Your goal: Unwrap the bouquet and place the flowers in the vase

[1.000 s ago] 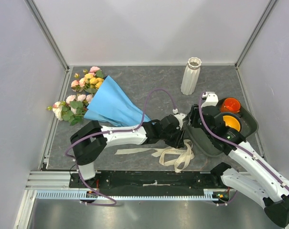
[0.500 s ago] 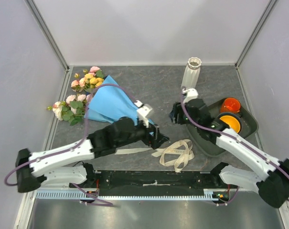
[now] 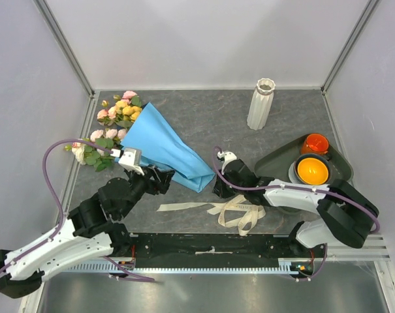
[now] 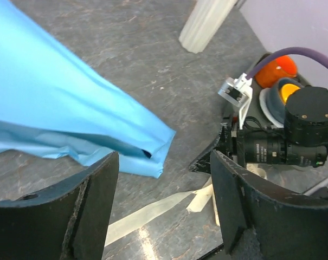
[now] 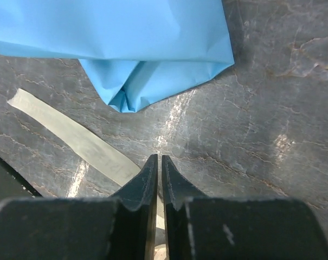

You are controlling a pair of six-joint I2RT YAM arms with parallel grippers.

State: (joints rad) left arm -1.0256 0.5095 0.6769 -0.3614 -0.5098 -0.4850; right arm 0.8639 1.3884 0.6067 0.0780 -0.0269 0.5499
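Note:
The bouquet lies at the left, its blue paper (image 3: 161, 147) rolled into a cone whose narrow tip points right. The flowers (image 3: 119, 111) spill out of its wide end in pink, cream and yellow. The cream ribbon (image 3: 239, 208) lies loose on the table, off the paper. My left gripper (image 3: 164, 175) hovers open by the cone's lower edge, framing the paper tip (image 4: 153, 157) and a ribbon strip (image 4: 147, 214). Low beside the tip, my right gripper (image 3: 217, 186) is shut. Its tips (image 5: 159, 158) sit over bare table, ribbon (image 5: 71, 138) running under one finger. The vase (image 3: 261, 104) stands upright at the back.
A dark grey tray (image 3: 275, 163) at the right holds an orange cup (image 3: 315, 143) and a bowl (image 3: 313, 169) with an orange inside. White walls close in the left, back and right sides. The right arm stretches across in front of the tray.
The left arm has swung back to the left, its gripper now by the cone's lower edge. The right gripper came from the tray to the paper tip and closed.

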